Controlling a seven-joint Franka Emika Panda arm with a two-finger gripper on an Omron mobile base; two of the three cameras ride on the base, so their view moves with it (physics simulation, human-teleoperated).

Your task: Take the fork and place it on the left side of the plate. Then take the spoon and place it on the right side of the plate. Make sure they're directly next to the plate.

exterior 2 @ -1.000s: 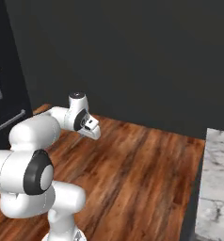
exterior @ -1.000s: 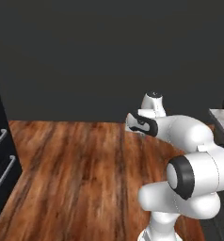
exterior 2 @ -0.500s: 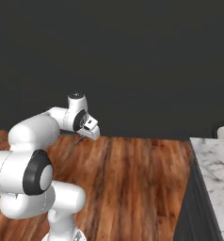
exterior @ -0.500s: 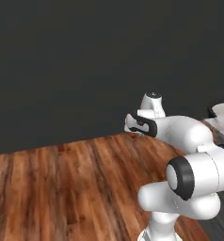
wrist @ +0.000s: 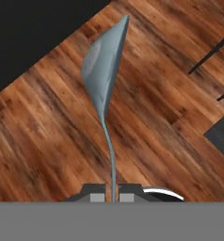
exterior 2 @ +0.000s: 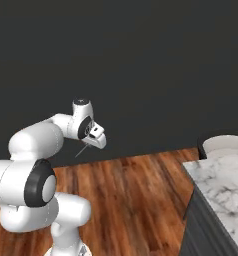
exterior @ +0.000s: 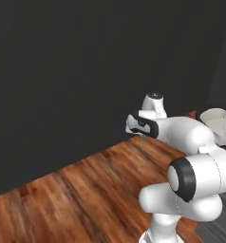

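Over the wooden floor, jaws pinch the spoon (handle base hidden between them).

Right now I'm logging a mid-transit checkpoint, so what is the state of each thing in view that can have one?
gripper: shut on the utensil's handle, carried above the wooden floor.
utensil: held, off every surface, head pointing away from the hand; a spoon, not a fork.
marble counter: off to the arm's right, not yet reached.
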